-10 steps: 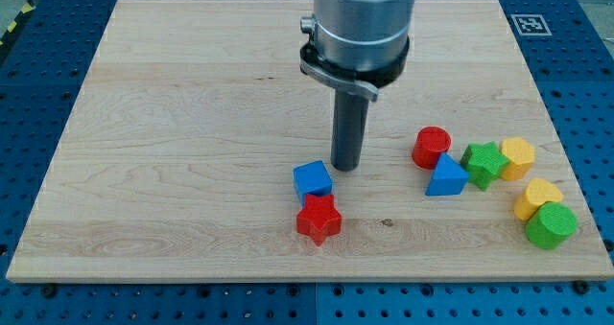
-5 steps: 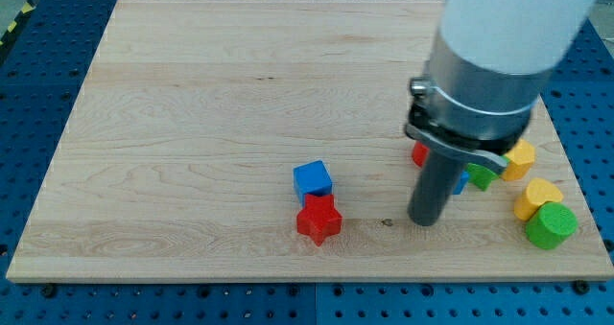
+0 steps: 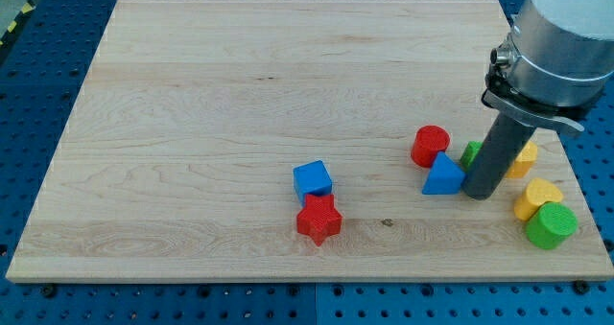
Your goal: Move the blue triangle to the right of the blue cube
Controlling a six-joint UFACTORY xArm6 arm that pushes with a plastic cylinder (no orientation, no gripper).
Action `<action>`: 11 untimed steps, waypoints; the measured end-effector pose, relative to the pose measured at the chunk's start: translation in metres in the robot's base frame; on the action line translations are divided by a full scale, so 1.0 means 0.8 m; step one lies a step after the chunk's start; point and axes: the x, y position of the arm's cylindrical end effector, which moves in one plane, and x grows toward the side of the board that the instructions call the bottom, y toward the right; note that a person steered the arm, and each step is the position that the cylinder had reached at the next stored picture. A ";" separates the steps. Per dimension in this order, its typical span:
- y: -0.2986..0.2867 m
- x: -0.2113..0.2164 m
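The blue triangle (image 3: pixel 443 176) lies on the wooden board at the view's right, just below a red cylinder (image 3: pixel 431 145). The blue cube (image 3: pixel 313 180) sits near the board's middle bottom, with a red star (image 3: pixel 318 220) touching its lower side. My tip (image 3: pixel 480 195) stands right next to the blue triangle, on its right side, touching or nearly touching it. The rod covers most of a green star (image 3: pixel 470 153) behind it. The triangle is well to the right of the cube, with a wide gap between them.
A yellow block (image 3: pixel 523 157) sits right of the rod. Another yellow block (image 3: pixel 537 197) and a green cylinder (image 3: pixel 551 225) lie near the board's right bottom corner. The board's right edge (image 3: pixel 566 172) is close. A marker tag (image 3: pixel 531 24) lies beyond the top right corner.
My tip has moved from beside the blue cube across to the view's right, passing below the blue triangle, and now stands at the triangle's right side. The blocks have hardly shifted.
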 end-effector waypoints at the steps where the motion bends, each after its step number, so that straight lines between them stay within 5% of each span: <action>1: -0.048 -0.010; 4: -0.134 -0.041; 6: -0.153 -0.119; 11: -0.185 -0.067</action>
